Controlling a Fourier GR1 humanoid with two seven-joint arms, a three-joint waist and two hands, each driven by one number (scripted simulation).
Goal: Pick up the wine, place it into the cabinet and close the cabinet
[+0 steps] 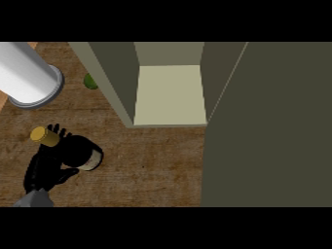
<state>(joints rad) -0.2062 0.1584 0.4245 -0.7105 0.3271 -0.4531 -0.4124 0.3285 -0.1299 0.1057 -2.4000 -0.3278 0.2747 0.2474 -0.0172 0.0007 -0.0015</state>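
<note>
The wine bottle (pixel 82 151) is dark with a gold cap (pixel 44 136) and a pale band near its base. It shows at the lower left, tilted, with the cap pointing up and left. My left hand (pixel 45 171) is open at it, fingers behind the neck and thumb under the body, hiding part of the bottle. The cabinet (pixel 170 95) stands up and to the right of the bottle, with a pale shelf inside and nothing on it. Its door (pixel 283 126) is swung wide open and fills the right side. My right hand does not show.
A large white cylinder (pixel 21 73) with a grey rim stands at the upper left. A small green round thing (pixel 89 81) sits half hidden behind the cabinet's left wall (pixel 114 82). Brown wooden counter (pixel 154 165) lies between the bottle and the cabinet.
</note>
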